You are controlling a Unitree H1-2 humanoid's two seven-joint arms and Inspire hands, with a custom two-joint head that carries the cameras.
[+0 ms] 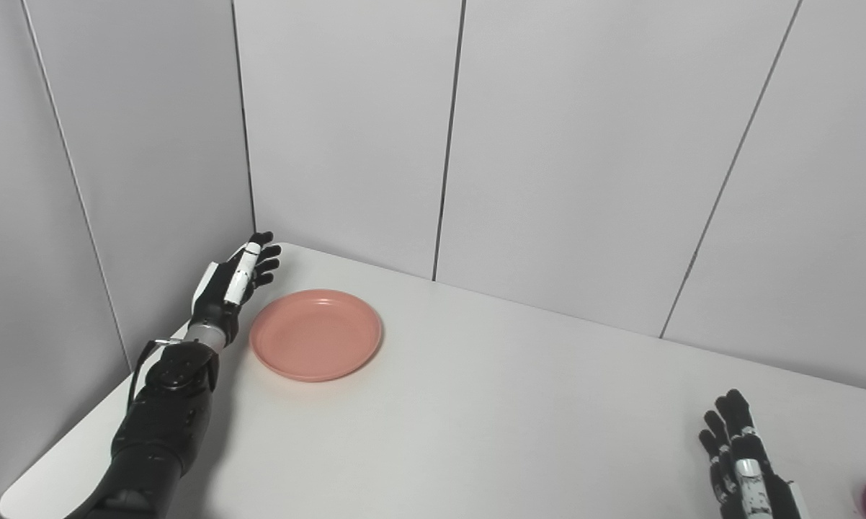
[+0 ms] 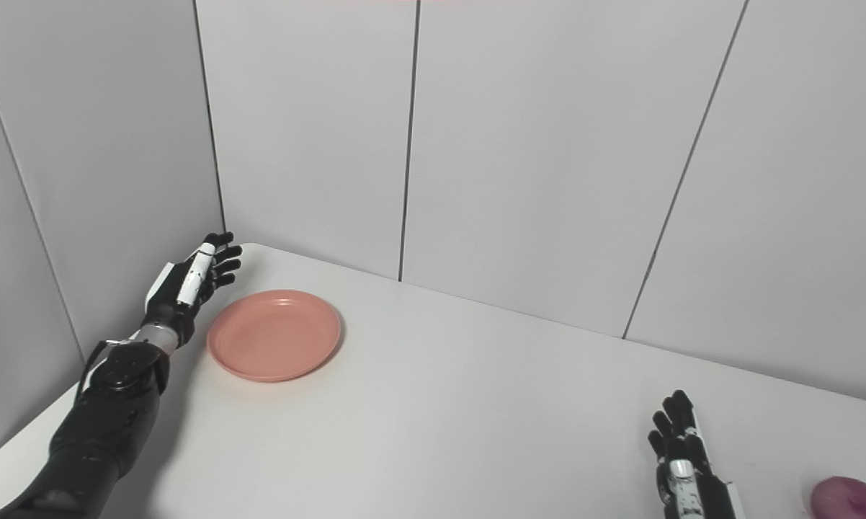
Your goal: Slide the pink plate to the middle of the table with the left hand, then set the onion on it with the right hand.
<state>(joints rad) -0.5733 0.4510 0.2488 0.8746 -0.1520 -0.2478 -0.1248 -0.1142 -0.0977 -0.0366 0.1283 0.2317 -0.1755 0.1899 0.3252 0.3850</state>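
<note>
Right hand [image 2: 681, 468] sits nearest, low at 5 o'clock, fingers spread and empty, with the purple onion [image 2: 851, 497] just beside it toward 4. Pink plate [image 1: 316, 334] is way over at 9 o'clock on the white table [image 1: 490, 404]. Left hand [image 1: 235, 285] stands edge-on just beside its 9 o'clock rim, open, holding nothing — I'd press the palm flat to that rim and push slowly toward 3, so it doesn't spin.

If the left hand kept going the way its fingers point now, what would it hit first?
Probably the grey wall panel at the table's far corner. The left hand points past the pink plate, which lies to its right; depth is unclear.
</note>
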